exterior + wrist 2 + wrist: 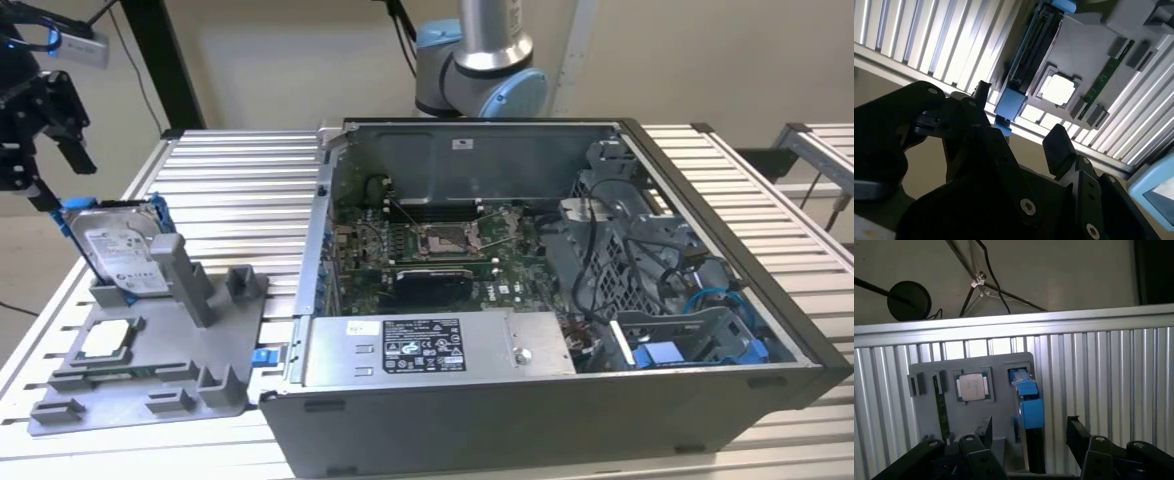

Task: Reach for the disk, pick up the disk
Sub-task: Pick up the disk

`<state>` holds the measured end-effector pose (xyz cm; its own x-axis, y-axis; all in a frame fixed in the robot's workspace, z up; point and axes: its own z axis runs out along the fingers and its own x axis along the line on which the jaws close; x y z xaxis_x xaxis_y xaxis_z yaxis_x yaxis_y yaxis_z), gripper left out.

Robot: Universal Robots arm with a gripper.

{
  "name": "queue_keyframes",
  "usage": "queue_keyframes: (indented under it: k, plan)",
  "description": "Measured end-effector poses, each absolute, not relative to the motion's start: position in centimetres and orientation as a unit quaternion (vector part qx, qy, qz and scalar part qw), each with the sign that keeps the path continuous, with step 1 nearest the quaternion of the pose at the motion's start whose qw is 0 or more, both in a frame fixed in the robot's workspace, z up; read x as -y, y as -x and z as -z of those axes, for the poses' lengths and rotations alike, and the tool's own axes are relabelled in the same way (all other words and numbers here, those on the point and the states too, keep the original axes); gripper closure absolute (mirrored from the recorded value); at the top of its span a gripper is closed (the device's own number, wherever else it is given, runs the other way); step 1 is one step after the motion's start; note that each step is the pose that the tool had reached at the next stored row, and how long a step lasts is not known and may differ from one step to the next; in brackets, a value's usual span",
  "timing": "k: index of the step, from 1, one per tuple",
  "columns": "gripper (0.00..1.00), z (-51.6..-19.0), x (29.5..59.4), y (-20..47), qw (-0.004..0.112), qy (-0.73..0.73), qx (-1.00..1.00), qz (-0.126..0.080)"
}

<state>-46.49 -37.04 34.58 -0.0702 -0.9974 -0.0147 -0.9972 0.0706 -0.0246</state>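
**Over the table's corner: lining the open gripper up on the standing disk**

On the slatted table (747, 190), the open computer case (561, 430) is taking up most of the room, so I am working at the exterior view's left of it. The grey fixture tray (160, 385) is lying there. The gripper (47, 150) is hovering above and off to the exterior view's left of the tray. Its fingers (1059, 147) are spread wide and carrying nothing.

The disk (118, 245) is standing on edge in a slot at the tray's far end. Its labelled face is turned toward the exterior camera, and it is close to the gripper.

In both wrist views I am seeing the disk edge-on, with its blue rail (1029, 407) running between the two fingers. I am reading that as a roughly matched heading.

To do the reach well, I judge I should be keeping the fingers parallel to the disk's flat faces. I should be centring on its upper edge and coming straight down, so neither finger clips the rail or the tray's grey post beside it.

The processor chip (971, 387) and the green memory stick (941, 412) are sitting close by in the same tray. I am judging that the approach should be staying clear of both.
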Motion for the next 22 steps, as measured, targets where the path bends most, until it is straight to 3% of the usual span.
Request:
queue_keyframes:
  k: [22]
  plan:
    - [0.0, -30.9, 37.0, 46.4, 0.013, 0.685, -0.728, 0.003]
